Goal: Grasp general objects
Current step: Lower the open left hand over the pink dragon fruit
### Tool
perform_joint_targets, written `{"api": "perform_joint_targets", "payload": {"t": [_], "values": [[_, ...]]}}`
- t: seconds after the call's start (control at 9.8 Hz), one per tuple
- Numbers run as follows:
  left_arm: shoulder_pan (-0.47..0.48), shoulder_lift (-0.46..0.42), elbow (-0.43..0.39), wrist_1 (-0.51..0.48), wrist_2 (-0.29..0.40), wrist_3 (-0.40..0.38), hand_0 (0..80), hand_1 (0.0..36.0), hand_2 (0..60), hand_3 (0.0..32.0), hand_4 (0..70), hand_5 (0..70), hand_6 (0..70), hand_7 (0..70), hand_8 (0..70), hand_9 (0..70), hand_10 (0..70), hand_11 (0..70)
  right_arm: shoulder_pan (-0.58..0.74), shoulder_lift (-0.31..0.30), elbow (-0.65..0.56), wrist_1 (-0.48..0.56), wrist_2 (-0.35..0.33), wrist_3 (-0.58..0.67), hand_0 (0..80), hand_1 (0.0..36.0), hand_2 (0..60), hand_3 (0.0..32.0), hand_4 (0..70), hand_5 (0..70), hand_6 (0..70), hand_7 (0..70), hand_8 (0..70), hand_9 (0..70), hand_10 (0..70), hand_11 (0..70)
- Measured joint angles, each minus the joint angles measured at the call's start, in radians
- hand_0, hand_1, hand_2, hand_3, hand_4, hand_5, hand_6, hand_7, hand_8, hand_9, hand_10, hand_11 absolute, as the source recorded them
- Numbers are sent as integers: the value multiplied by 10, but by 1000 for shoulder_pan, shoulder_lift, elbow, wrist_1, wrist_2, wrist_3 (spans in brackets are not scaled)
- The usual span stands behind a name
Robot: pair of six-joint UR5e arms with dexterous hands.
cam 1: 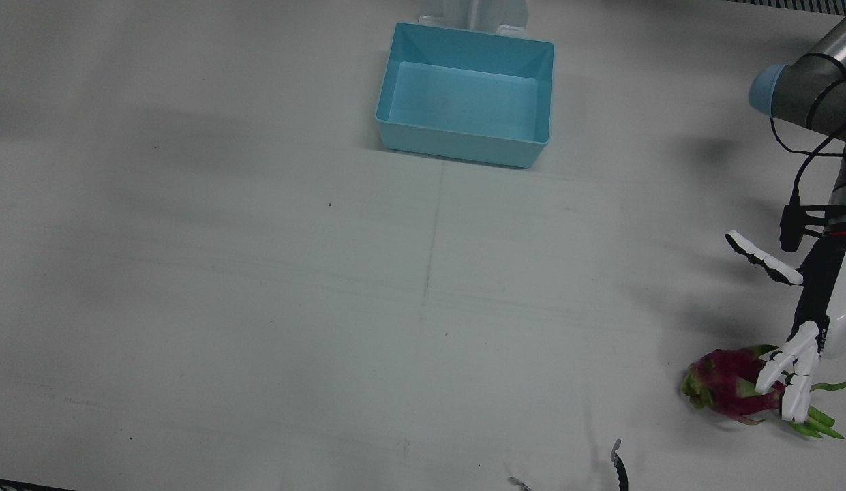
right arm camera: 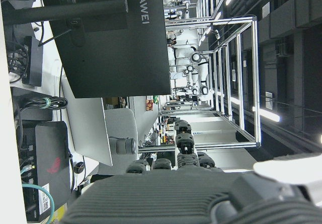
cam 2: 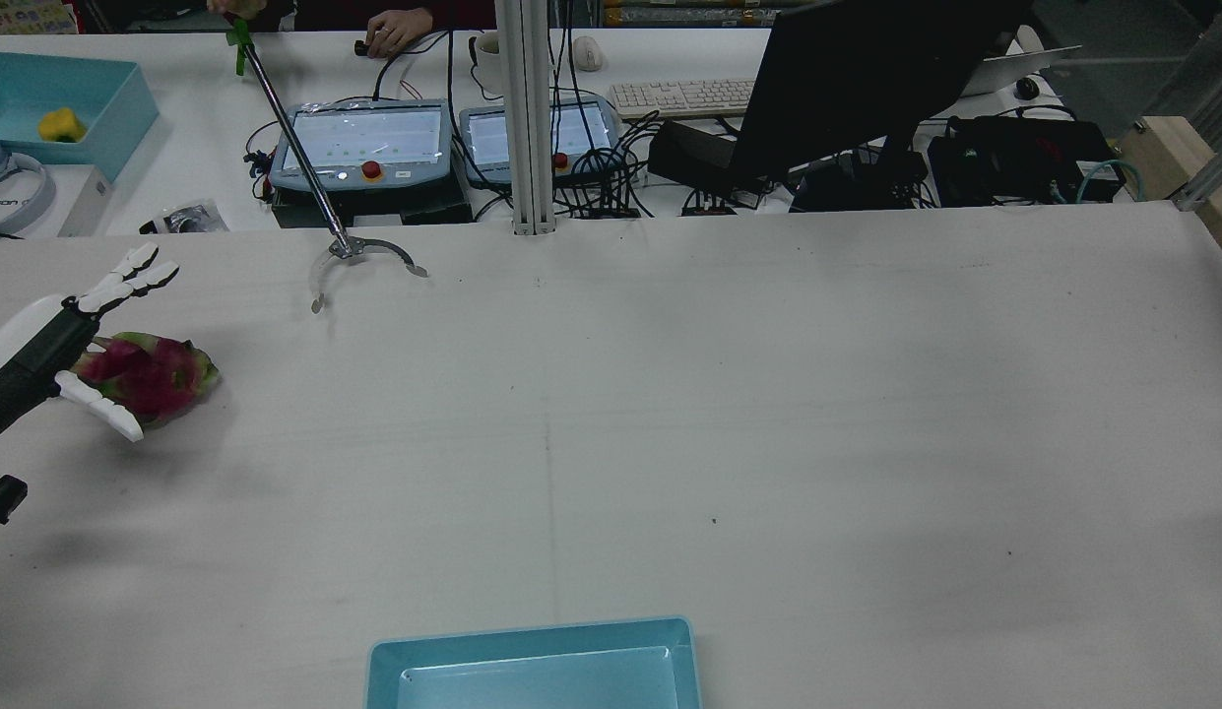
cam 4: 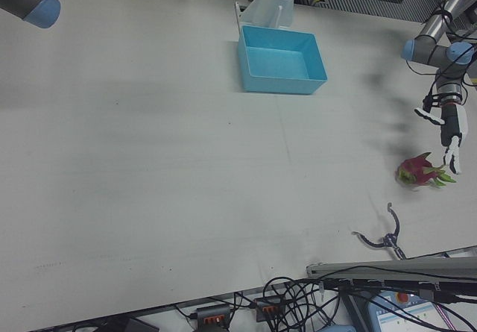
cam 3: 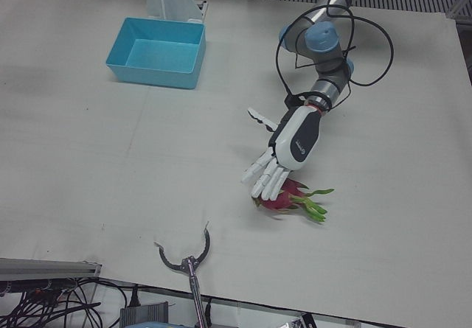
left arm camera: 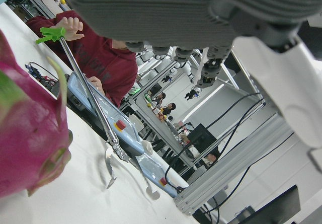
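A pink dragon fruit (cam 1: 726,385) with green tips lies on the white table near the front edge, before my left arm. It also shows in the rear view (cam 2: 153,377), the left-front view (cam 3: 286,197), the right-front view (cam 4: 416,171) and the left hand view (left arm camera: 25,148). My left hand (cam 1: 801,320) is open and hovers just over the fruit. In the rear view the left hand (cam 2: 49,345) has its fingers past the fruit's far side and its thumb on the near side. I cannot tell whether it touches. My right hand (right arm camera: 166,199) shows only in its own view, raised and empty.
A light blue empty bin (cam 1: 457,146) stands at the robot's side of the table, also in the left-front view (cam 3: 151,74). A person's reacher-grabber tool (cam 2: 359,251) rests its claw on the table's front edge, near the fruit. Monitors and cables lie beyond that edge.
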Motion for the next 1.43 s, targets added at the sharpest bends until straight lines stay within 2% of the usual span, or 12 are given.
{"api": "perform_joint_targets", "payload": {"t": [0.1, 0.2, 0.31, 0.51, 0.61, 0.71, 0.92, 1.22, 1.43], "values": [[-1, -46, -17, 94, 34, 46, 572, 171, 0, 208, 7, 0, 0, 0, 0, 0, 0, 0, 0, 0, 0, 0, 0, 0, 0, 0, 0, 0, 0, 0, 0, 0, 0, 0, 0, 0], [-7, -85, -25, 168, 56, 88, 555, 163, 0, 320, 0, 0, 0, 0, 0, 0, 0, 0, 0, 0, 0, 0, 0, 0, 0, 0, 0, 0, 0, 0, 0, 0, 0, 0, 0, 0], [-25, -109, -38, 222, 69, 116, 542, 155, 0, 320, 0, 0, 0, 0, 0, 0, 0, 0, 0, 0, 0, 0, 0, 0, 0, 0, 0, 0, 0, 0, 0, 0, 0, 0, 0, 0], [-116, -126, -56, 276, 139, 147, 521, 133, 0, 320, 0, 0, 0, 0, 0, 0, 0, 0, 0, 0, 0, 0, 0, 0, 0, 0, 0, 0, 0, 0, 0, 0, 0, 0, 0, 0], [-169, -127, -59, 286, 180, 163, 524, 133, 0, 302, 0, 0, 0, 0, 0, 0, 0, 0, 0, 0, 0, 0, 0, 0, 0, 0, 0, 0, 0, 0, 0, 0, 0, 0, 0, 0], [-203, -126, -60, 299, 208, 186, 519, 128, 0, 250, 0, 0, 0, 0, 0, 0, 0, 0, 0, 0, 0, 0, 0, 0, 0, 0, 0, 0, 0, 0, 0, 0, 0, 0, 0, 0], [-222, -120, -63, 335, 236, 268, 535, 140, 0, 320, 0, 0, 0, 0, 0, 0, 0, 0, 0, 0, 0, 0, 0, 0, 0, 0, 0, 0, 0, 0, 0, 0, 0, 0, 0, 0], [-172, -117, -48, 371, 243, 390, 533, 141, 0, 320, 0, 0, 0, 0, 0, 0, 0, 0, 0, 0, 0, 0, 0, 0, 0, 0, 0, 0, 0, 0, 0, 0, 0, 0, 0, 0], [-143, -116, -5, 347, 219, 431, 550, 158, 0, 320, 0, 0, 0, 0, 0, 0, 0, 0, 0, 0, 0, 0, 0, 0, 0, 0, 0, 0, 0, 0, 0, 0, 0, 0, 0, 0]]}}
